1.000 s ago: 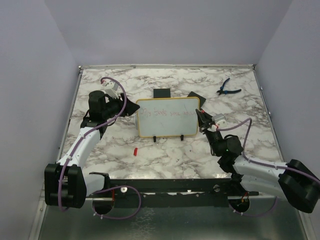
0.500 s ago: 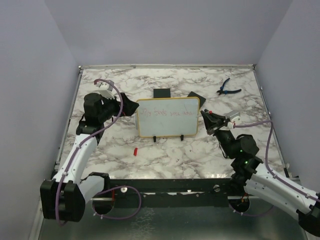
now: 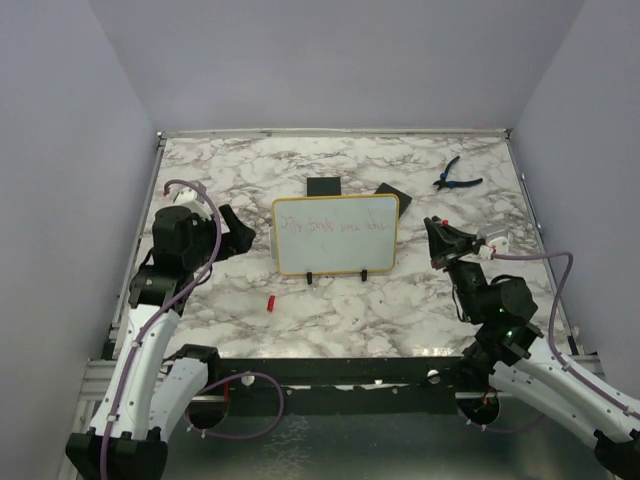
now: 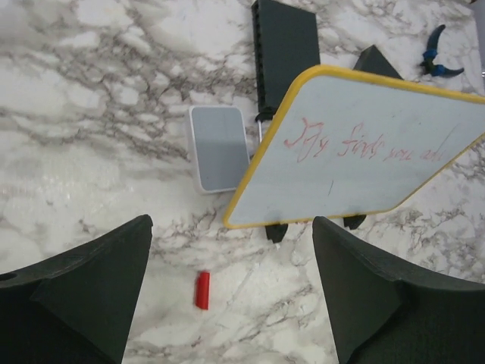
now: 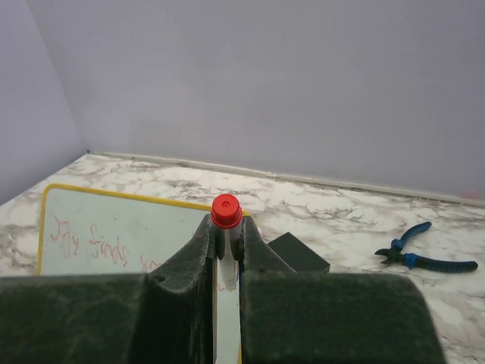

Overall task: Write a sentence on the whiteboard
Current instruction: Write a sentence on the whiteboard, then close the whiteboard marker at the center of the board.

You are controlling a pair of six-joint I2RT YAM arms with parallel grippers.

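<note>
The whiteboard (image 3: 335, 236) stands on two black feet at mid-table, with a yellow frame. The sentence (image 3: 332, 227), a faint red scribble, runs across its upper part. My left gripper (image 3: 240, 238) is open and empty, left of the board and apart from it. In the left wrist view the board (image 4: 356, 178) and the sentence (image 4: 364, 145) lie ahead, beyond the open gripper (image 4: 231, 303). My right gripper (image 3: 440, 240) is right of the board. In the right wrist view the gripper (image 5: 226, 227) is shut on a white marker with a red end (image 5: 226, 211); the board (image 5: 114, 235) is behind it.
A red cap (image 3: 270, 301) lies on the marble in front of the board's left foot, also in the left wrist view (image 4: 202, 290). Two black squares (image 3: 323, 187) (image 3: 392, 192) sit behind the board. Blue pliers (image 3: 458, 176) lie far right. A grey pad (image 4: 218, 148) lies behind the board.
Both arms have drawn away from the board: the left gripper moved left and toward the front, the right gripper moved right with the marker still held. The board has not moved.
</note>
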